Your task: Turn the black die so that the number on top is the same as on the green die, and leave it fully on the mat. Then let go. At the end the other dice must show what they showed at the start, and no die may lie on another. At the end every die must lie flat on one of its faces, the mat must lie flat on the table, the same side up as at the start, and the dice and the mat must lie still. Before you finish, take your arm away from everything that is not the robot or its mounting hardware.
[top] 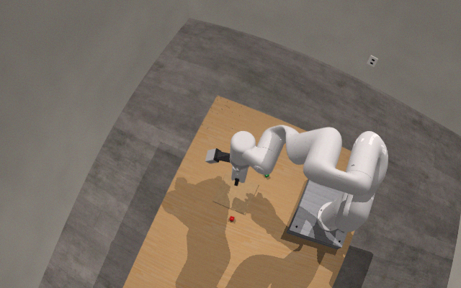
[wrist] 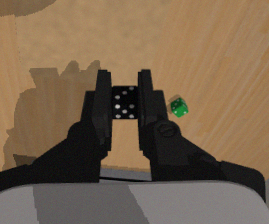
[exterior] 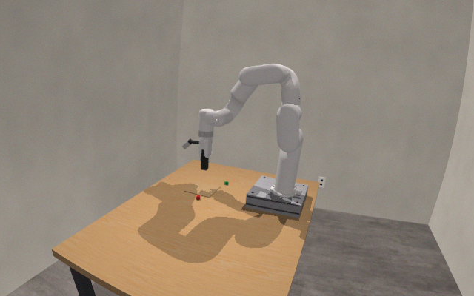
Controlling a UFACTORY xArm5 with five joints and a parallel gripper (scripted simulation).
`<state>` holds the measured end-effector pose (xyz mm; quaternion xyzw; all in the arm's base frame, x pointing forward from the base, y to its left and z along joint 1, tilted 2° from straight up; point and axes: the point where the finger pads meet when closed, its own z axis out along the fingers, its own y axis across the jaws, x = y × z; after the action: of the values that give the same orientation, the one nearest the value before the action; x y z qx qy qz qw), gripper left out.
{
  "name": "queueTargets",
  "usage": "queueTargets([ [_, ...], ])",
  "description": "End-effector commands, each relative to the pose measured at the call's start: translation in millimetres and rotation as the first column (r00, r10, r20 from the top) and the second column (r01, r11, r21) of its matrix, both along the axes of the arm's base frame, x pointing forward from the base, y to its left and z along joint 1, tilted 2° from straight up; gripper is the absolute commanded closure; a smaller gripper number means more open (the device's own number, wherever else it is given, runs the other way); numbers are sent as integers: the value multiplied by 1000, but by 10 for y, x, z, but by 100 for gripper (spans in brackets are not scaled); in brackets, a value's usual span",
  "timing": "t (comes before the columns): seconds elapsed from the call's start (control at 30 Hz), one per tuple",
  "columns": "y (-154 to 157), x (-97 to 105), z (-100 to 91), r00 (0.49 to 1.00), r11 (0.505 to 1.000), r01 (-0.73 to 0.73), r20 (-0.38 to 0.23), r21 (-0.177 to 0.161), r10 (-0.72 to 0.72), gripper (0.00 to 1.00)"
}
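Gripper (wrist: 125,92) clamped narrowly on the black die (wrist: 125,103), held in the air above the table (exterior: 152,255). Die's white-pipped face looks up at the wrist camera. Green die (wrist: 178,107) lies on the table below, just right of the black die in wrist view.

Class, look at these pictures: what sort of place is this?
Probably a bare robot test room: one white arm bolted on a wooden table, plain grey walls, and small dice, the black die held in the gripper.
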<state>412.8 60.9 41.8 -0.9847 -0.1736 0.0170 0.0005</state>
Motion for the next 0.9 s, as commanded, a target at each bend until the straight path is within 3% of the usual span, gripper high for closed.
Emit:
queueTargets([
  [0.0, 363, -9, -6, 994, 994, 111, 3, -6, -111, 89],
  [0.23, 387, -14, -8, 993, 993, 118, 7, -5, -118, 89],
  [0.37, 385, -17, -12, 992, 993, 117, 44, 9, -118, 89],
  [0.6, 357, -43, -9, 964, 991, 107, 235, 78, -122, 89],
  [0.67, 357, -43, -9, 964, 991, 107, 235, 78, -122, 89],
  [0.8, 345, -69, -9, 913, 987, 92, 383, 133, -136, 89],
  [0.87, 344, -68, -18, 897, 986, 86, 419, 146, -140, 89],
])
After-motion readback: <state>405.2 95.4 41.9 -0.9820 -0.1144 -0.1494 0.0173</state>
